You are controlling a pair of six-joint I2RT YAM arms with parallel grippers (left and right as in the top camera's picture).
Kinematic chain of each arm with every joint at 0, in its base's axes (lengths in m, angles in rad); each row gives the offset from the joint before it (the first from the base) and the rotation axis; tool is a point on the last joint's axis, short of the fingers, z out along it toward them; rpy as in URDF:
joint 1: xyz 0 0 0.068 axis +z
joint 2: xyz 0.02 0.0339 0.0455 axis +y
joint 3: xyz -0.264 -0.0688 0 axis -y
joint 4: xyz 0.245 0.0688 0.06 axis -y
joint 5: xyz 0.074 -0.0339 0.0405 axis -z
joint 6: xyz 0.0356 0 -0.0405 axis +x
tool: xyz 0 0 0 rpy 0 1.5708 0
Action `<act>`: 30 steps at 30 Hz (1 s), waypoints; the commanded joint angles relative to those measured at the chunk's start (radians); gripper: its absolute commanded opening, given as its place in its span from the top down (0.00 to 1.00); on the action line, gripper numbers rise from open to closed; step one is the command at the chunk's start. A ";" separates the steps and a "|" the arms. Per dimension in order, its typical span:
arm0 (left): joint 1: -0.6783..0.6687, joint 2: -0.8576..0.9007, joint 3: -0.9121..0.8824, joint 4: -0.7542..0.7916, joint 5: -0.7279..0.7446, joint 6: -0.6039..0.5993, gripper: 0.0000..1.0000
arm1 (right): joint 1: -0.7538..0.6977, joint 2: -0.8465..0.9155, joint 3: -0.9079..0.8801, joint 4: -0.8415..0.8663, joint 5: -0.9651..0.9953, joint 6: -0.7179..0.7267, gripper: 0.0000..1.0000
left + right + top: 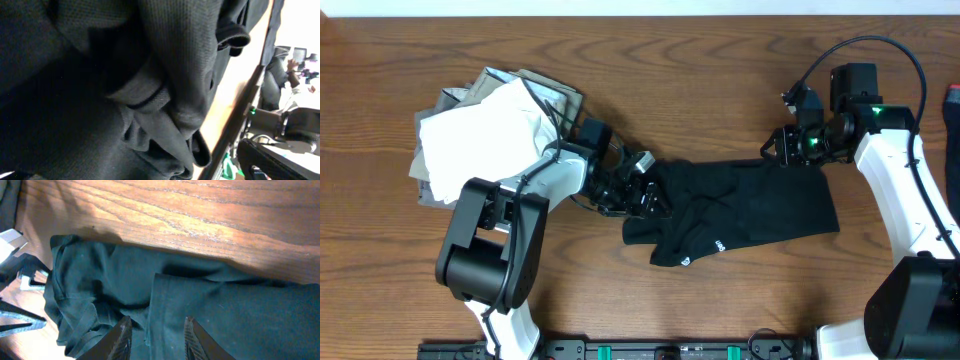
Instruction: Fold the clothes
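At centre frame the left gripper [648,192] gapes wide, holding nothing, against the black T-shirt [760,205]; the right gripper [156,332] is half-parted over it, grip impossible to tell.

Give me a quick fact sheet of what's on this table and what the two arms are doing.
Table: brown wood
Black T-shirt: crumpled, mid-table, not yet folded
Clothes pile: white and grey, beside the left arm
Left gripper: open, at the shirt's left end
Right gripper: at the shirt's upper right edge, jaws partly apart, grip unclear
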 commanded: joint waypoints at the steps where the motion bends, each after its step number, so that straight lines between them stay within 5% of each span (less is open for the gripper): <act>1: -0.006 0.019 -0.014 0.020 -0.092 -0.043 0.08 | 0.002 -0.007 0.008 -0.002 -0.004 0.012 0.68; 6: -0.006 0.019 -0.013 0.084 -0.135 -0.240 0.04 | 0.002 -0.007 0.008 -0.002 -0.005 0.012 0.67; 10: -0.010 0.019 -0.014 0.100 -0.126 -0.281 0.02 | 0.003 -0.006 0.004 -0.029 -0.004 0.023 0.67; 14: -0.011 0.019 -0.014 0.082 -0.134 -0.280 0.02 | 0.007 -0.001 -0.057 -0.057 0.047 0.159 0.92; 17: -0.011 0.019 -0.014 0.072 -0.134 -0.280 0.02 | 0.008 0.000 -0.150 -0.021 0.040 0.246 0.98; 30: -0.011 0.020 -0.014 -0.061 -0.179 -0.281 0.02 | 0.024 0.000 -0.478 0.333 -0.135 0.291 0.96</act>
